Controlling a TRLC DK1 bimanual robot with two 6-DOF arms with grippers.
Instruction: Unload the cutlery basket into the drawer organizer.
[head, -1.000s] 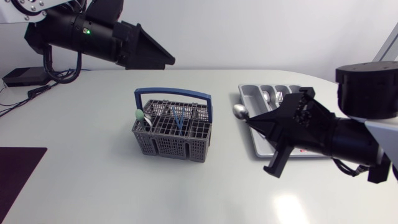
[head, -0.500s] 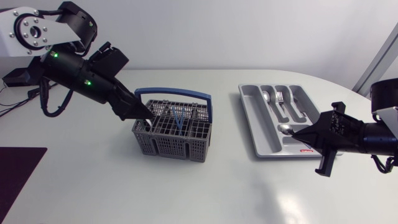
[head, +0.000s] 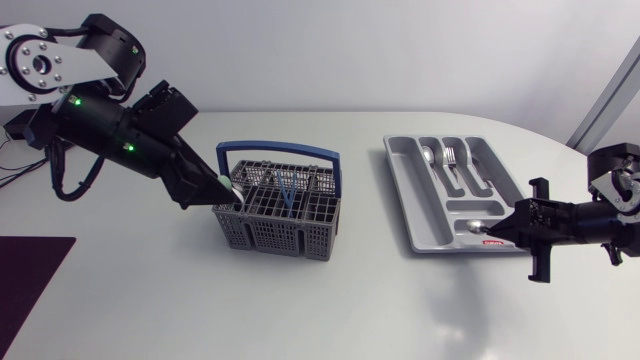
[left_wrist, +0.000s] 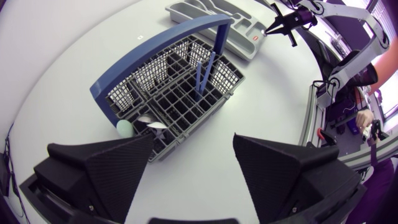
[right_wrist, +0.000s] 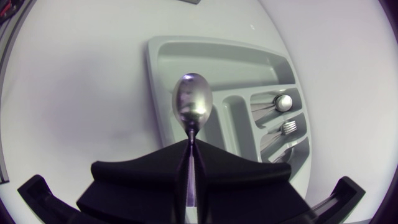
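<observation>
The grey cutlery basket (head: 278, 212) with a blue handle (head: 277, 151) stands mid-table. It holds a green-tipped utensil (left_wrist: 124, 127), a silver spoon (left_wrist: 150, 123) and a blue utensil (left_wrist: 202, 73). My left gripper (head: 228, 192) hangs at the basket's left end, open, its fingers spread wide with nothing between them (left_wrist: 193, 146). The grey organizer tray (head: 418, 205) lies to the right, with a spoon (right_wrist: 283, 102) and a fork (right_wrist: 287, 127) in its far slots. My right gripper (head: 503, 228) is shut on a silver spoon (right_wrist: 191, 102), whose bowl (head: 470, 227) hangs over the tray's near compartment.
A dark mat (head: 30, 275) lies at the table's front left corner. Bare tabletop spreads between the basket and the tray and in front of both. Cables run off the table's left edge behind my left arm.
My left arm has come down from high above to the basket's left end. My right gripper has carried the spoon rightwards and lower, over the tray's near compartment.
</observation>
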